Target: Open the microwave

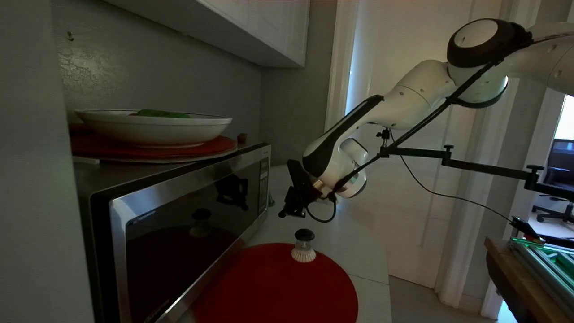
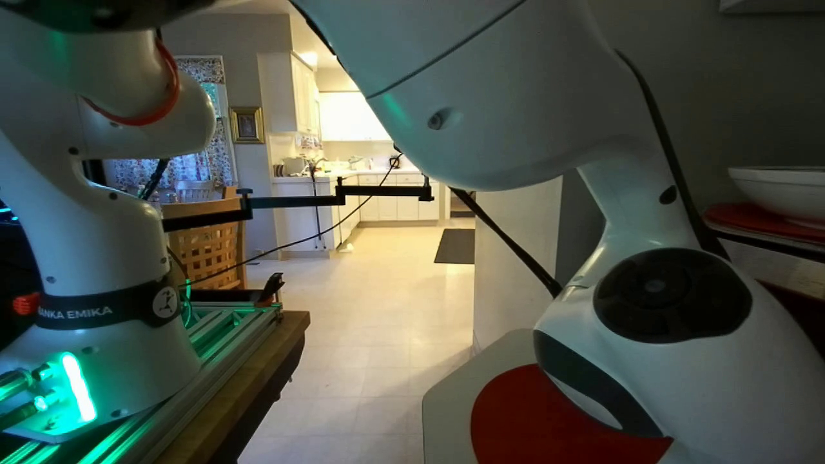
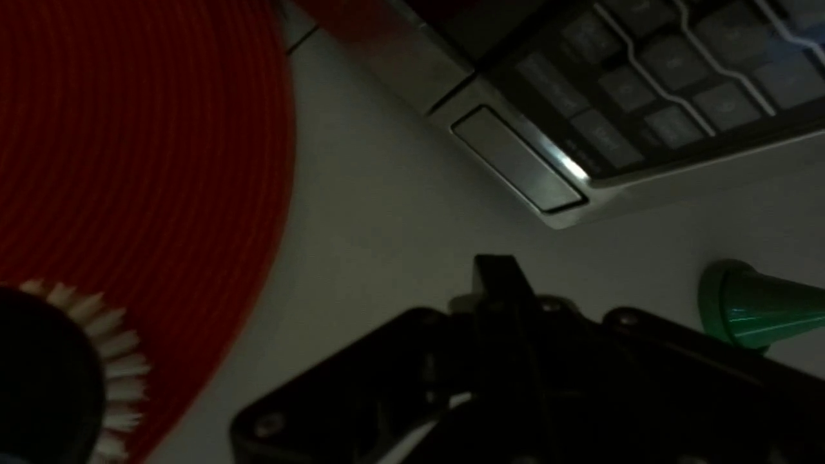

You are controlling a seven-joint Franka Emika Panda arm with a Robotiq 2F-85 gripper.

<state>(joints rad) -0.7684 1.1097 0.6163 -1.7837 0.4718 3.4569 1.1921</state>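
Hand (image 3: 496, 264), black, jointed, pressed together, presumably for pushing the silver rectangular button (image 3: 519, 159) at twelve o'clock in wrist view; boxy steel-and-dark-glass microwave (image 1: 179, 215), shut, at the hand's nine o'clock in an exterior view.

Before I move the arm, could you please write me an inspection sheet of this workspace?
Surface: pale counter, with a red mat.
Job's things: microwave, shut.
Clutter: brush upright on the mat; green cone beside the microwave; bowl on red layers atop it.
Gripper: appears shut; nothing seen in it; apart from the microwave.
Cables: a looped cable beside the gripper; a slack cable hanging from the arm.
Surroundings: cabinet overhead; kitchen in the distance, in an exterior view.
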